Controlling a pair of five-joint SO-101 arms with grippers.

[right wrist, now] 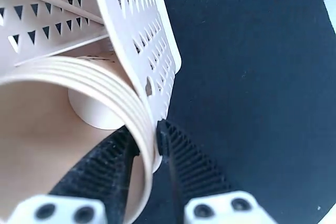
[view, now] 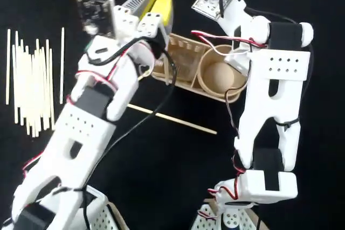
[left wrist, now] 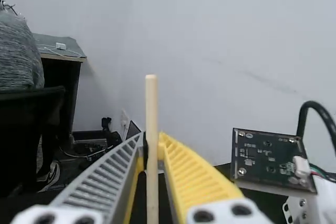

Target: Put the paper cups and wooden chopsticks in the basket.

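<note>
My left gripper (view: 157,5) is raised above the basket's (view: 180,57) far edge, shut on a wooden chopstick (left wrist: 151,109) that stands upright between its grey and yellow fingers. My right gripper (right wrist: 149,141) is shut on the rim of the stacked paper cups (right wrist: 58,114), which lie inside the basket (right wrist: 137,35) against its perforated wall. From above, the cups (view: 220,77) fill the basket's right end, with the right gripper (view: 237,57) at their rim. A pile of chopsticks (view: 32,82) lies at the table's left. One chopstick (view: 173,118) lies loose in front of the basket.
The black table (view: 161,176) stretches open between the two arm bases. The right arm's camera board (left wrist: 268,158) is close beside the left gripper. A desk and cables stand in the room behind.
</note>
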